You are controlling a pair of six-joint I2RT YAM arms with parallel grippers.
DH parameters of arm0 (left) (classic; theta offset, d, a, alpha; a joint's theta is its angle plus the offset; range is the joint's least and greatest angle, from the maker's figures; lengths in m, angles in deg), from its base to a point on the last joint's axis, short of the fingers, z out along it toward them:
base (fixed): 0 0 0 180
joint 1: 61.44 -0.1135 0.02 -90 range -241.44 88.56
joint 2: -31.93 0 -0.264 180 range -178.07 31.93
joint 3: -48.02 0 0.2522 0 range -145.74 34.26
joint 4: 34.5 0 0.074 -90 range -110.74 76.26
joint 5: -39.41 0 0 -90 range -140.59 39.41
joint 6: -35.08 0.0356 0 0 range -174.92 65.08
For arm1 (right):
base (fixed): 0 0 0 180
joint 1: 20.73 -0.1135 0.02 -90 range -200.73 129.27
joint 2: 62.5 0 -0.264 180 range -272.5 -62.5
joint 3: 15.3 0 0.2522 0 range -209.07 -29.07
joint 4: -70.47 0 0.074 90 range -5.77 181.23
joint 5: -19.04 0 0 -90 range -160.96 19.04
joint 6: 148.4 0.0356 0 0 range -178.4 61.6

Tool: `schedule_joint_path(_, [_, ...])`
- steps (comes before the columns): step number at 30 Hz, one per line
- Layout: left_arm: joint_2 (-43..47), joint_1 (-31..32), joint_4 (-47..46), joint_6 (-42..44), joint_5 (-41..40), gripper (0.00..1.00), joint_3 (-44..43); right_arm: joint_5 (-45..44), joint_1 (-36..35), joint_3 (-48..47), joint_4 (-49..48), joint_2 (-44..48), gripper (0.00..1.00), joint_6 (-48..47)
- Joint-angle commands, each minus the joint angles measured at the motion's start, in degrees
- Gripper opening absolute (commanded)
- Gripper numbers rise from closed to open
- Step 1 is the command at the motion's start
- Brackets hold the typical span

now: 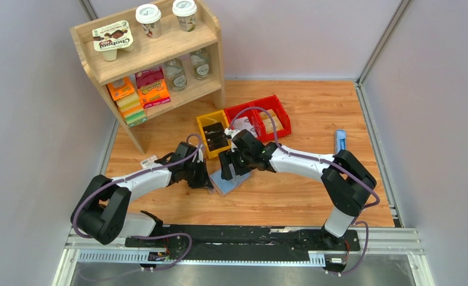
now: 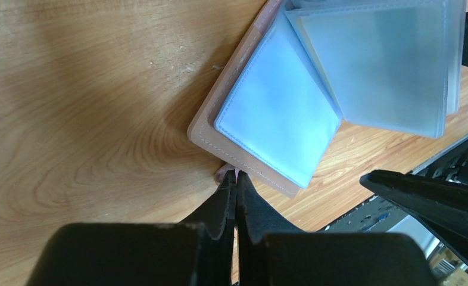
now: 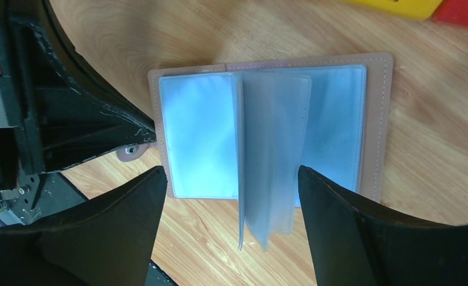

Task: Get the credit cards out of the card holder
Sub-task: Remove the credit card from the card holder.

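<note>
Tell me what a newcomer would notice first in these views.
The card holder lies open mid-table, its blue-grey clear sleeves fanned up between both arms. The left gripper is shut on the small tab at its edge, while the right gripper hangs wide open directly above the pages. Behind stand a yellow bin, red bins and a stocked wooden shelf at far left.

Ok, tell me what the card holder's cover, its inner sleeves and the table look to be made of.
The card holder has a cover that looks like tan leather or imitation leather, matte, with a stitched edge. The sleeves look like soft frosted plastic, blue-grey and slightly glossy; light shows through the raised leaf. The table is wood or wood-look laminate with visible grain and a low sheen; I cannot tell which.
</note>
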State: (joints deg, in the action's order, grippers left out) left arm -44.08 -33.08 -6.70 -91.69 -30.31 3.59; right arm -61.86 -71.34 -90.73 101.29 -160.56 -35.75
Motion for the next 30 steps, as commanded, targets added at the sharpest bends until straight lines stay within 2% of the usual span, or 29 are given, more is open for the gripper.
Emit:
schedule_joint_path(1, [-1.0,0.2,-1.7,0.4,-0.6,0.02,0.6,0.0,-0.3,-3.3,0.5,2.0,0.84,-0.4])
schedule_joint_path(6, [-1.2,0.3,-2.0,0.3,-0.5,0.02,0.6,-2.3,-0.3,-3.7,1.5,2.6,0.84,-0.6])
schedule_joint_path(8, [-1.2,0.2,-1.9,0.3,-0.5,0.02,0.6,-6.7,-0.3,-4.2,3.2,2.7,0.84,-0.2])
schedule_joint_path(11, [-1.0,0.3,-1.8,0.4,-0.4,0.02,0.5,-18.6,-0.3,-5.8,8.1,2.3,0.86,1.6])
schedule_joint_path(14, [-0.9,0.2,-1.7,0.4,-0.4,0.02,0.6,-22.4,-0.3,-6.3,9.5,2.3,0.88,1.3])
schedule_joint_path(17, [-0.7,0.3,-1.8,0.5,-0.4,0.02,0.6,-20.5,-0.3,-6.1,7.9,3.0,0.89,-0.6])
schedule_joint_path(24, [-0.6,0.3,-1.7,0.5,-0.5,0.01,0.7,-10.6,-0.4,-5.6,2.5,0.7,0.84,-4.3])
schedule_joint_path(30, [-0.4,0.3,-1.5,0.6,-0.6,0.01,0.8,-10.0,-0.3,-7.0,2.7,-3.5,0.82,-6.0])
